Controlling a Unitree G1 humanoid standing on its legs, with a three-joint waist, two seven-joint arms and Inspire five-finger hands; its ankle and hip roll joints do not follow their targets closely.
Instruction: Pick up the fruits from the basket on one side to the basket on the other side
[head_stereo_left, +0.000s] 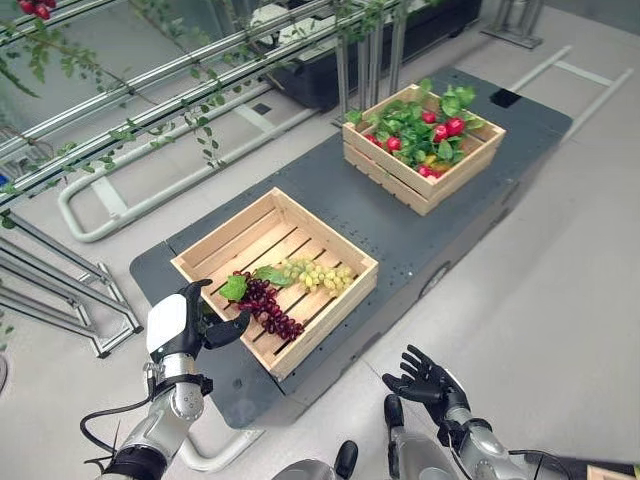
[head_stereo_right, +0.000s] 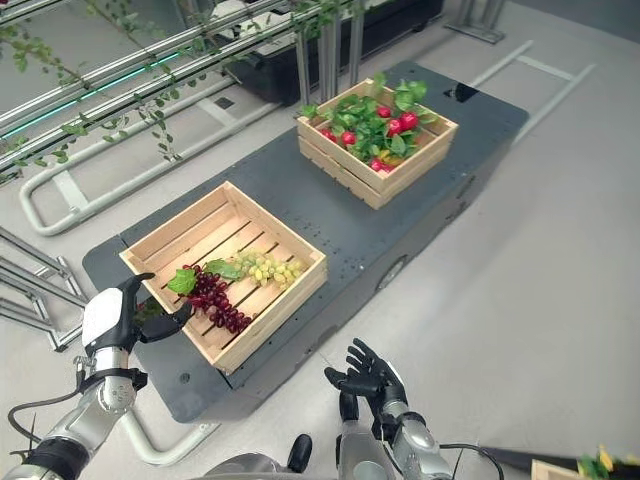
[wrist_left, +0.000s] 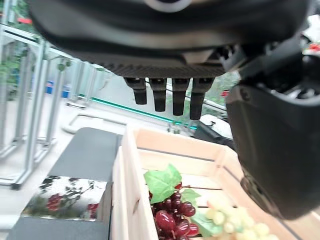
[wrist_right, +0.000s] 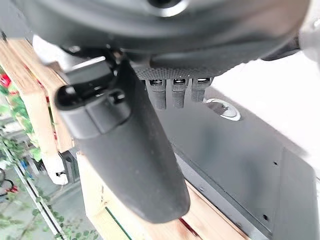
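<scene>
Left eye view shows me a dark platform (head_stereo_left: 400, 235) with two wooden crates on it. The near crate (head_stereo_left: 275, 275) sits on my left side, close to the robot. Inside it lie a bunch of dark red grapes (head_stereo_left: 265, 305) with a green leaf, and a bunch of green grapes (head_stereo_left: 320, 275) just beside them, further to the right. The two bunches touch or nearly touch.

The far crate (head_stereo_left: 425, 145) sits well apart, up and to the right on the same platform. It is full of green leaves and small red fruits (head_stereo_left: 448, 128).

My left hand (head_stereo_left: 185, 320) hangs at the near left corner of the near crate, just beside the red grapes but not touching them. Its fingers are straight and spread from the thumb, and it holds nothing. In the left wrist view I see the fingers (wrist_left: 172, 97) pointing out over the crate, with the grapes below them.

My right hand (head_stereo_left: 425, 380) is low on the right, off the near edge of the platform, over the pale floor (head_stereo_left: 560, 300). Its fingers are spread wide and hold nothing.

I cannot read any writing on the crates or the platform.
</scene>
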